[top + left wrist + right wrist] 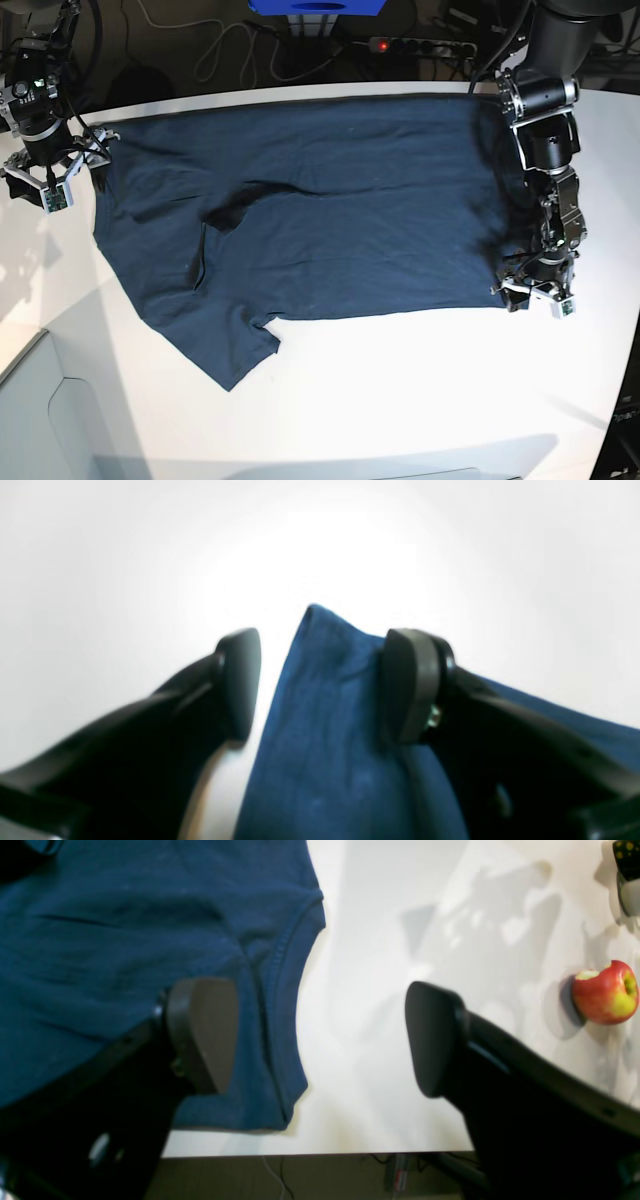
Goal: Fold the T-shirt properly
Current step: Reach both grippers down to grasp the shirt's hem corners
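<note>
One T-shirt [330,210], dark navy, short-sleeved, spread flat and lightly creased across white desk [400,390]. Two grippers: left gripper [320,685] at hem corner, jaws apart astride raised fold of cloth; right gripper [320,1035] over collar edge, jaws wide apart. One bitten red apple [606,992] beside.

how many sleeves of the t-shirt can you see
2. One sleeve lies spread on the white table at the T-shirt's near edge; the other sleeve lies folded over the shirt's body.
</note>
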Available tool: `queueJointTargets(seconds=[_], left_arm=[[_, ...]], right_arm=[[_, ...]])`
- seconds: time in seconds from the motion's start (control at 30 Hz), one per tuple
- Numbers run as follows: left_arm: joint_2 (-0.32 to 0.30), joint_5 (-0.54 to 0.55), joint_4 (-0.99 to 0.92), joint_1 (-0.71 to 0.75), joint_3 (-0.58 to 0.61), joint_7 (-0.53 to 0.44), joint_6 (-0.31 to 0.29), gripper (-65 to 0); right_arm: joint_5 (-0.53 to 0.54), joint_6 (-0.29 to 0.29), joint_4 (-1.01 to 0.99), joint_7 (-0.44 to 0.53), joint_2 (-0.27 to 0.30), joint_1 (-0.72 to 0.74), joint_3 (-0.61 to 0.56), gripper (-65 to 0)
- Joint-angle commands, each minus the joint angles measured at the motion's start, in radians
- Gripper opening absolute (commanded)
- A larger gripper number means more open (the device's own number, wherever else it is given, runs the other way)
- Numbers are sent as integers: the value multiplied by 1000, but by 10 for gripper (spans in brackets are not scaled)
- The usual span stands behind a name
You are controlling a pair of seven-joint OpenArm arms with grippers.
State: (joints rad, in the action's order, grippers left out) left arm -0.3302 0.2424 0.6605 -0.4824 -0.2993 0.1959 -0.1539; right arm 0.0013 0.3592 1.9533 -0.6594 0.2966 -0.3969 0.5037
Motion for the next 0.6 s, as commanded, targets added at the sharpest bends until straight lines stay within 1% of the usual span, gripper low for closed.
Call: queueJointTargets(seconds=[0.0, 0.1, 0.13, 0.17, 0.23, 0.37, 0.5, 0.53, 0.57], left_arm=[[-14, 4, 9, -28, -2, -16, 0, -279], [-16, 4, 6, -28, -1, -16, -3, -280], [-16, 4, 6, -28, 9, -16, -5, -285], [-16, 4, 6, -26, 27, -16, -5, -305], [-17, 4, 5, -26, 59, -17, -5, -374], [-14, 7, 5, -26, 68, -17, -2, -497], [-13, 8, 5, -25, 67, -17, -2, -623], [-13, 8, 5, -25, 67, -17, -2, -650], [-14, 8, 5, -25, 67, -16, -2, -650]], right_arm=[[3, -4, 14, 19, 17, 8, 11, -145], [3, -4, 14, 19, 19, 14, 11, -145], [3, -4, 14, 19, 19, 33, 8, -145], [3, -4, 14, 17, 19, 54, 6, -145], [3, -4, -15, 17, 19, 89, 5, -145], [3, -4, -99, 13, 19, 195, 3, -146], [3, -4, -179, -55, 20, 333, 3, -146], [3, -4, -200, -69, 20, 362, 2, -147], [3, -4, -220, -79, 20, 398, -4, -147]])
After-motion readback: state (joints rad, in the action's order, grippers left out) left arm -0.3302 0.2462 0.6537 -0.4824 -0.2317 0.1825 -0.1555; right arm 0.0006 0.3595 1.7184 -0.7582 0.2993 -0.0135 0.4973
